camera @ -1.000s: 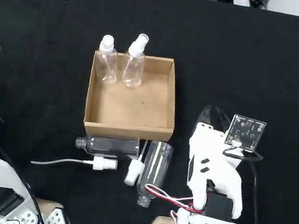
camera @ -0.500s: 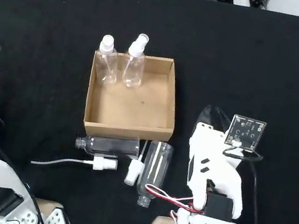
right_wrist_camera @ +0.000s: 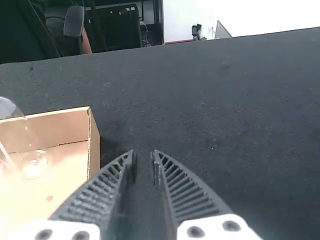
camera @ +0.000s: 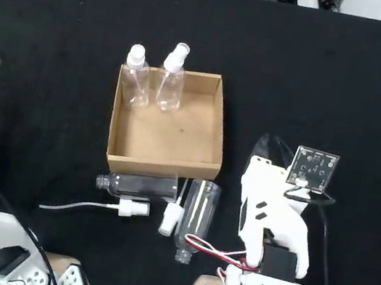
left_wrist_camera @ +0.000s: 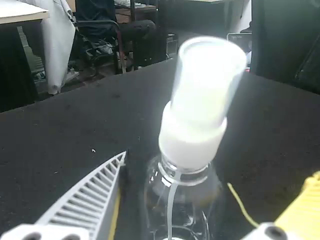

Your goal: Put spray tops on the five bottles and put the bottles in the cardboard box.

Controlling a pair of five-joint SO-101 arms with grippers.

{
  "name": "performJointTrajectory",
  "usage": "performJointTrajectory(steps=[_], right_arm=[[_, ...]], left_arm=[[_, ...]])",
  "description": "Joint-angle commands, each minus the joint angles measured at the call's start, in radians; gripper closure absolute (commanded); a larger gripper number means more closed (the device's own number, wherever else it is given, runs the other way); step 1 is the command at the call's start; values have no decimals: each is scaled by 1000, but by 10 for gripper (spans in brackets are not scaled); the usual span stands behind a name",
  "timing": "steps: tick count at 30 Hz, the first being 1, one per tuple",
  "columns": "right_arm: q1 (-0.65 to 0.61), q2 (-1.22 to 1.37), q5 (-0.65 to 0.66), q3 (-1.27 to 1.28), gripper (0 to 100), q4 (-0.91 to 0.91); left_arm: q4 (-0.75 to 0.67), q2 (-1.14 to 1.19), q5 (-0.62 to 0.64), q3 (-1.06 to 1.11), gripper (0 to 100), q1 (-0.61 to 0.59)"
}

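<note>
**A:** Which step is this?

**B:** Boxing the third bottle, I'd judge. Over at the table's 8 o'clock, the left gripper is open around a bottle with its spray top seated. Two finished bottles stand at the 12 o'clock wall of the cardboard box.

**A:** And next?

**B:** It should be carried toward 2 o'clock and lowered upright. Bare bottles and loose tops lie at the box's 6 o'clock. The right gripper, at 4 o'clock, is nearly closed and empty.
</note>
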Motion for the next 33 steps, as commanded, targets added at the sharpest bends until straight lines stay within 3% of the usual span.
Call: performJointTrajectory(steps=[1,22,33], right_arm=[[-14,-13,9,-10,959,-32],[-14,-13,9,-7,959,-32],[-14,-13,9,-7,959,-32]], left_arm=[[2,-58,-3,-33,522,-4],[0,0,-8,-39,530,1],[-2,0,-8,-39,790,1]])
